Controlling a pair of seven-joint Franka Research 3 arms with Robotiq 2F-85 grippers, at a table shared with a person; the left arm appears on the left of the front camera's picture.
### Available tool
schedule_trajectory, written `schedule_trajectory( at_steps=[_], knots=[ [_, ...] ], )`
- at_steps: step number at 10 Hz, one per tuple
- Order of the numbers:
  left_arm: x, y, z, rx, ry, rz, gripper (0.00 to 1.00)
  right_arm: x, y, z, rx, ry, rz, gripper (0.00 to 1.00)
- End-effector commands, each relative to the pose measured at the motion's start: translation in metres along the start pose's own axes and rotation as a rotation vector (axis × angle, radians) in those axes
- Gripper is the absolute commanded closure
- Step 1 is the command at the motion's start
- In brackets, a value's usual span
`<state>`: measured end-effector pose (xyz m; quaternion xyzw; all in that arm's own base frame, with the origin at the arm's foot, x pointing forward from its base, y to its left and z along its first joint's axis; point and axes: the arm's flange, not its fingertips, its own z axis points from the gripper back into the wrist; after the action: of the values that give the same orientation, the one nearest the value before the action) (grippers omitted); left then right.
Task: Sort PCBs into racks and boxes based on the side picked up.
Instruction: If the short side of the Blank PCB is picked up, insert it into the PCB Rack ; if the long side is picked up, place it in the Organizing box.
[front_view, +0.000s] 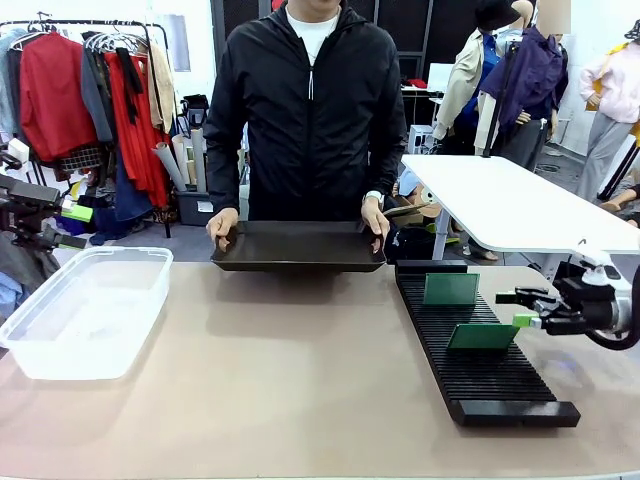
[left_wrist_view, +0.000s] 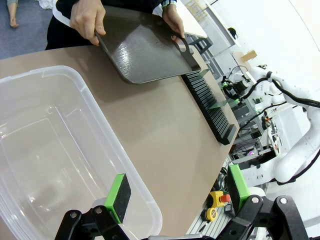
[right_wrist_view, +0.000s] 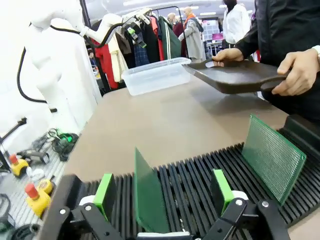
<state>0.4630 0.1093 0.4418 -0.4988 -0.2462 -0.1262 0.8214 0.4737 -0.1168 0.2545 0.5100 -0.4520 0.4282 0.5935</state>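
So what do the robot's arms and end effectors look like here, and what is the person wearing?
Both arms are glossy white with rounded links and black cables along them. Each end effector is a black two-finger linkage with bright green pads: the right end effector and the left end effector. The person wears a black zip-up jacket over a white top, with a light watch at one cuff.

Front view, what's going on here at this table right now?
Two green circuit boards stand in the black slotted rack. The right claw sits open around the nearer board, its pads clear of it on both sides; the farther board stands alone. The person holds a dark tray by both ends, lifted off the table's far edge. The left claw hangs open by the clear tub.
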Motion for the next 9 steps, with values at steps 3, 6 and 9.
schedule_trajectory(
  at_steps=[3, 6, 9],
  knots=[
    [0.001, -0.002, 0.001, 0.000, 0.000, 0.003, 0.00, 0.066, 0.049, -0.027, -0.006, 0.065, -0.224, 0.00],
    [0.001, -0.002, 0.001, 0.000, 0.000, 0.003, 0.00, 0.098, 0.086, -0.045, -0.073, 0.093, -0.501, 0.00],
    [0.001, -0.002, 0.001, 0.000, 0.000, 0.003, 0.00, 0.117, 0.119, -0.052, -0.124, 0.097, -0.751, 0.00]
  ],
)
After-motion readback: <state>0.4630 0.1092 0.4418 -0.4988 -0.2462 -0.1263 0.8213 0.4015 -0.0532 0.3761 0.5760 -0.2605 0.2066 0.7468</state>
